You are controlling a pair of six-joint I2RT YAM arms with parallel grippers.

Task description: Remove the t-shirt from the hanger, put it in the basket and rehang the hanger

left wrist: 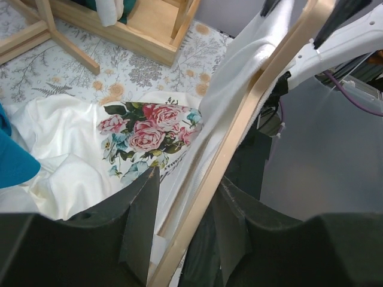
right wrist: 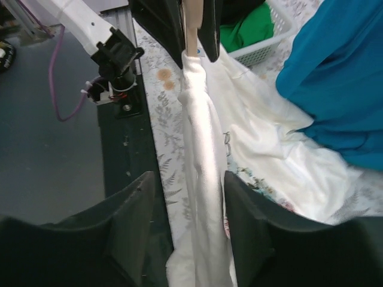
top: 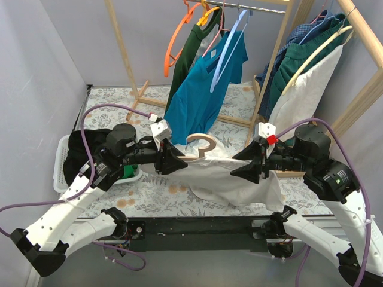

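Observation:
A white t-shirt [top: 233,179] with a rose print [left wrist: 149,134] hangs on a wooden hanger [top: 200,145] held level above the table between both arms. My left gripper [top: 178,161] is shut on the bare wooden end of the hanger [left wrist: 239,137], and its fingers show gripping that end in the right wrist view [right wrist: 192,24]. My right gripper [top: 244,170] is open, its jaws standing either side of the shirt-covered hanger arm [right wrist: 206,179]. There is a gap on one side. The shirt's body drapes down onto the flowered tablecloth [right wrist: 263,137].
A wooden clothes rack [top: 128,60] stands behind with a teal shirt [top: 206,89], a dark green garment and an orange hanger [top: 175,42]. A second rack on the right holds a white garment [top: 305,89]. A white basket [top: 61,164] of black and green clothes sits at the left.

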